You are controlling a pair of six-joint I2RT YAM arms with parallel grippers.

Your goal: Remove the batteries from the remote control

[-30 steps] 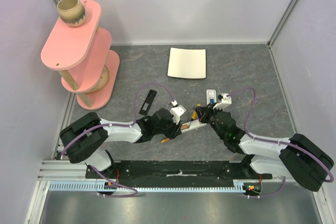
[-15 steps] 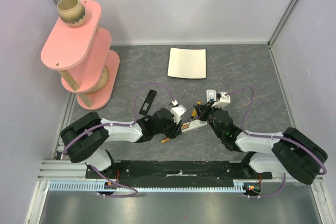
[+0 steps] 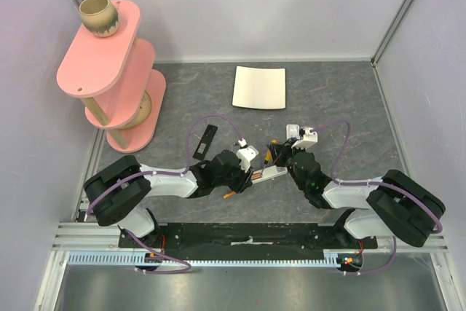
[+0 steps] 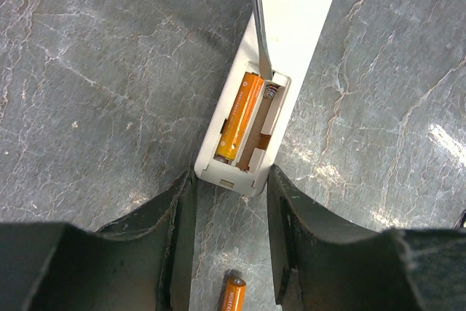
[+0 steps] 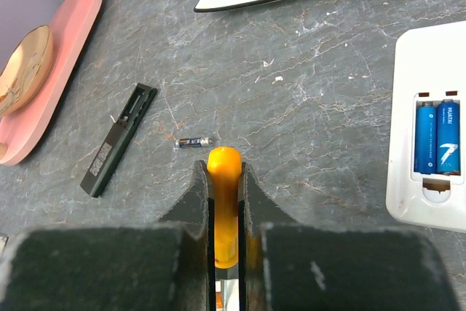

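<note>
The white remote control [image 4: 291,27] lies on the grey table with its battery bay open toward me. One orange battery [image 4: 240,118] sits in the bay's left slot; the right slot is empty. My left gripper [image 4: 231,180] is shut on the remote's near end, one finger on each side. A second orange battery [image 4: 231,293] lies loose on the table between those fingers. My right gripper [image 5: 225,172] is shut on the orange handle [image 5: 224,202] of a screwdriver. The screwdriver's metal shaft [image 4: 261,41] reaches into the bay by the spring. From above, both grippers meet at the remote [image 3: 266,173].
A second white device [image 5: 429,151] with two blue cells lies to the right. A flat black bar [image 5: 116,140] and a small blue cell [image 5: 195,142] lie to the left. A white plate [image 3: 259,87] sits at the back. A pink tiered shelf [image 3: 109,56] carrying a mug [image 3: 98,16] stands far left.
The right arm's elbow has swung slightly left and its gripper has edged toward the remote. The left arm and the remote have stayed still.
</note>
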